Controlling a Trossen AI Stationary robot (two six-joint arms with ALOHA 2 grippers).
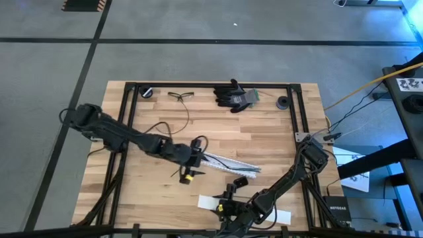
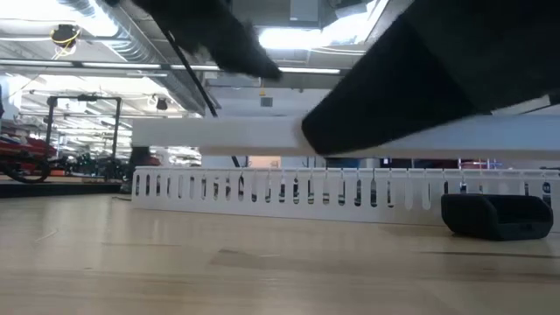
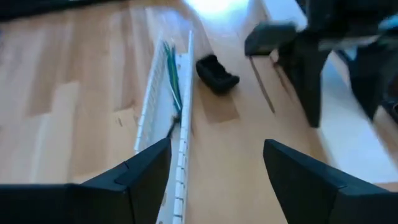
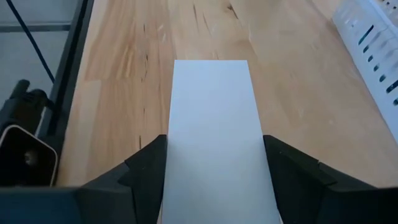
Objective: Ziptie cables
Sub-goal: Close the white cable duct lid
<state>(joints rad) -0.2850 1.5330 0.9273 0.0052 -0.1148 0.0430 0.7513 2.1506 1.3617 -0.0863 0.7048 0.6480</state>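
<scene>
While the cables [image 3: 172,81] lie in the slotted duct [image 1: 228,163] at the counter's [image 1: 264,132] centre, the left hand [image 3: 214,168] hovers open at the duct's 9 o'clock end, probably to reach them. The right hand [image 4: 214,165], at 6 o'clock, grips the white cover [image 4: 214,124], likely keeping it clear.

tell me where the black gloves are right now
In the high view the black gloves lie at the table's far edge, near the middle, between the safety glasses and a small black round object.
</scene>
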